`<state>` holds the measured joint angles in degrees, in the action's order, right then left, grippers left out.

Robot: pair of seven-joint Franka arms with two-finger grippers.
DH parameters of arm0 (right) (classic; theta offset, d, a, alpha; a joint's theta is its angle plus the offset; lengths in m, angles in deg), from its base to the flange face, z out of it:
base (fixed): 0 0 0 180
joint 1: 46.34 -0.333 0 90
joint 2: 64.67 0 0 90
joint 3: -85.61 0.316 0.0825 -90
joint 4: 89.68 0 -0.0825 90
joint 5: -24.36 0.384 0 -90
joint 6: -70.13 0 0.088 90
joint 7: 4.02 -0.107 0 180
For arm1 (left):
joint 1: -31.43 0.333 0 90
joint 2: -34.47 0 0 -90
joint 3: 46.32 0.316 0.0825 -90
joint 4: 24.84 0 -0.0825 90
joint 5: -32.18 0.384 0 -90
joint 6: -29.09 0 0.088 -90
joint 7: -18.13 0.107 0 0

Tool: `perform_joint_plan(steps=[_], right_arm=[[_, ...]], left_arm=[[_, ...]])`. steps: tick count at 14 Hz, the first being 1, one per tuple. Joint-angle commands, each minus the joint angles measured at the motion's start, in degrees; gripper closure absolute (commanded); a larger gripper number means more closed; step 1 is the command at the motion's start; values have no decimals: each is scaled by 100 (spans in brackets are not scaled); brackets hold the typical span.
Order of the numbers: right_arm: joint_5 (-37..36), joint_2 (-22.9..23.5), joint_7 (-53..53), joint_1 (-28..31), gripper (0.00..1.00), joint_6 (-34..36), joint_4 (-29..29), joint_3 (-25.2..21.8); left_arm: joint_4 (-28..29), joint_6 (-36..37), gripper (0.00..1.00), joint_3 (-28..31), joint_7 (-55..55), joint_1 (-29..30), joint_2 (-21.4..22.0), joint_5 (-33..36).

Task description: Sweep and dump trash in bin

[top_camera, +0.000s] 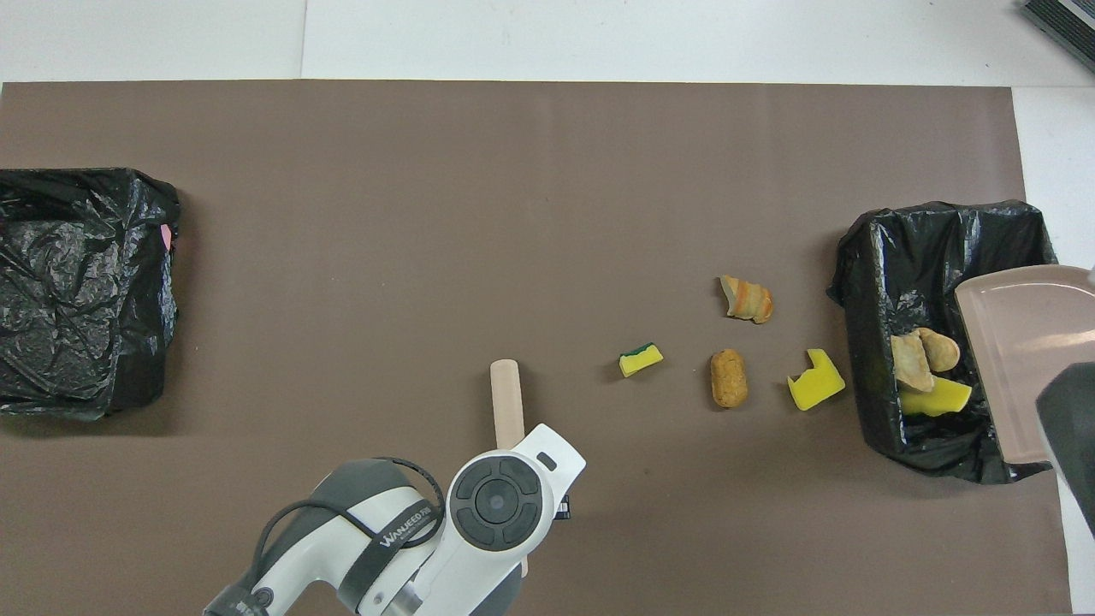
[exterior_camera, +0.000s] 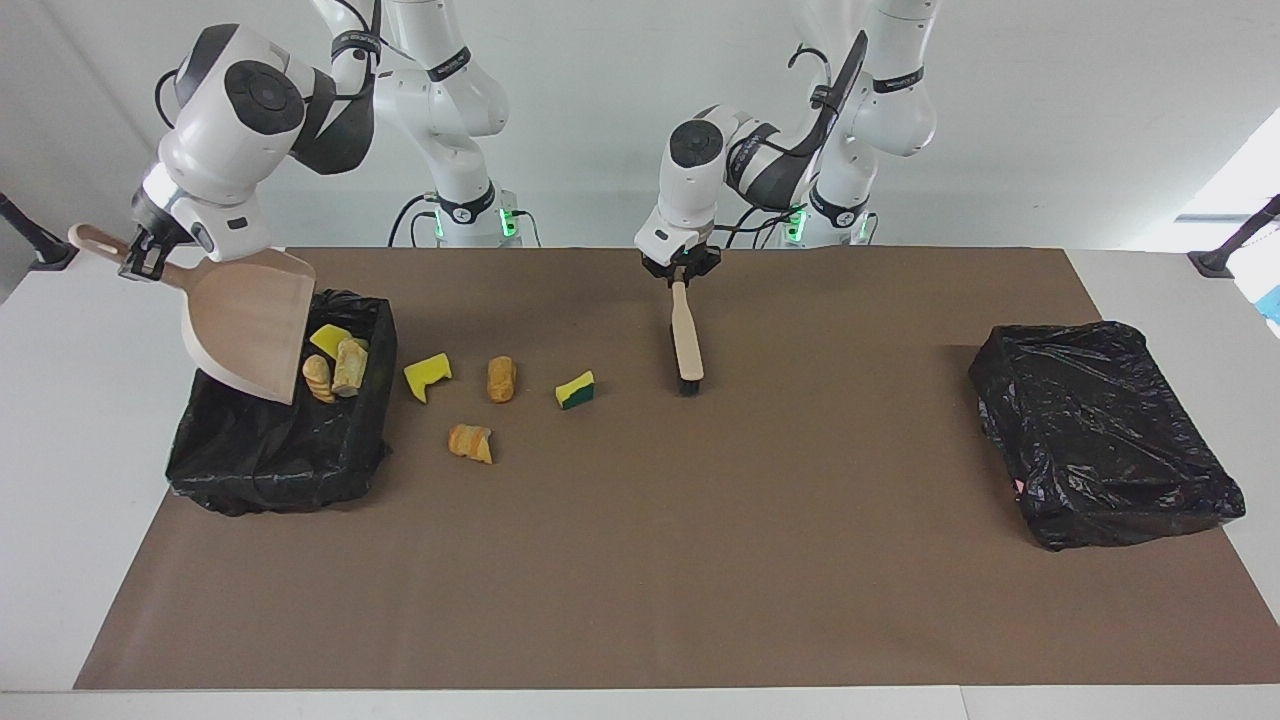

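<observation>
My right gripper (exterior_camera: 143, 262) clamping the tipped dustpan (exterior_camera: 248, 335) over the bin (exterior_camera: 280, 460), three scraps (exterior_camera: 335, 365) inside, my left gripper (exterior_camera: 680, 272) gripping the brush (exterior_camera: 686, 335)

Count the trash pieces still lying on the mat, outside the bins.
4: a notched yellow sponge bit beside the bin at the right arm's end, an orange-brown chunk, a yellow-and-green sponge nearest the brush, and a striped chunk farthest from the robots.

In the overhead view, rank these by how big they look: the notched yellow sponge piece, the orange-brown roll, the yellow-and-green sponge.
1. notched yellow sponge piece and orange-brown roll: too alike to rank.
2. yellow-and-green sponge: clearly smallest.
</observation>
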<state>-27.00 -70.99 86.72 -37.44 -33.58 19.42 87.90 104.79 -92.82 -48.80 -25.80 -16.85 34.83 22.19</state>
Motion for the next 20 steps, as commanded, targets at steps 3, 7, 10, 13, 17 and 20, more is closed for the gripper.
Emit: perform_joint_plan(steps=[3, 7, 10, 13, 17, 20], right_arm=[[1213, 148, -616, 50, 100, 141, -556, 35], [2357, 148, -1907, 16, 100, 333, -521, 35], [3148, 131, -2891, -28, 100, 439, -469, 96], [3744, 201, -4086, -231, 100, 545, -407, 114], [4510, 481, -5931, -634, 100, 379, -398, 114], [4555, 771, -7495, -1301, 100, -70, -529, 114]], left_arm=[[239, -237, 100, 98, -124, -129, 201, 93], [273, -386, 100, 98, -203, -138, 114, 93], [291, -395, 100, 98, -203, -138, 113, 93], [300, -395, 100, 98, -203, -138, 113, 93], [326, -404, 59, 98, -203, -129, 113, 93], [292, -360, 43, 98, -212, -138, 113, 93]])
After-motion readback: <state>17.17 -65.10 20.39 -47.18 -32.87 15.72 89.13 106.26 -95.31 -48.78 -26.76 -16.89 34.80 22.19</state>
